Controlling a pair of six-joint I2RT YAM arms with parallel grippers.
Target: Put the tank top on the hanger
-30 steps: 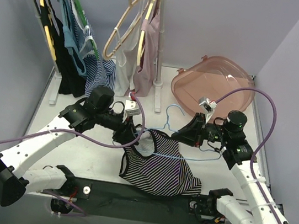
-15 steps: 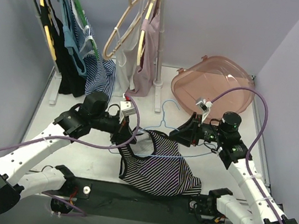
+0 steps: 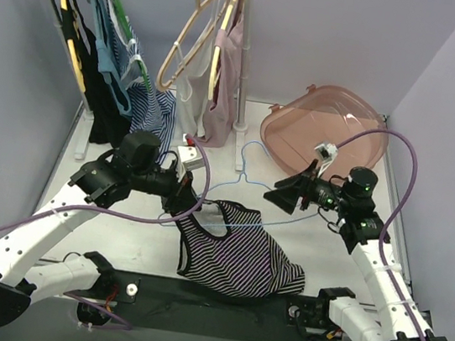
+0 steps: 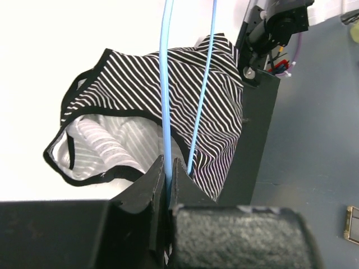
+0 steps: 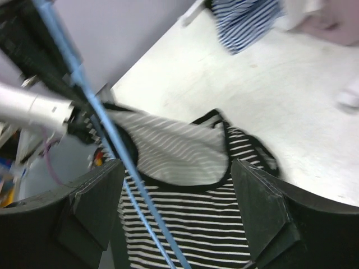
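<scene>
A white tabletop [image 3: 141, 243] between lilac walls [image 3: 356, 36] carries the tank top [image 3: 236, 257]. The left gripper [image 4: 168, 171] pinches the hanger [image 4: 164, 84]; the right gripper [image 5: 176, 196] is spread.

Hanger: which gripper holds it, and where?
The left gripper pinches the hanger by its thin rod near one end corner; the right gripper is open, holding nothing.

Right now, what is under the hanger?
The tank top lies under the hanger, light inside showing at one opening. The table beneath it is covered, and the left gripper hides the rods' near end.
</scene>
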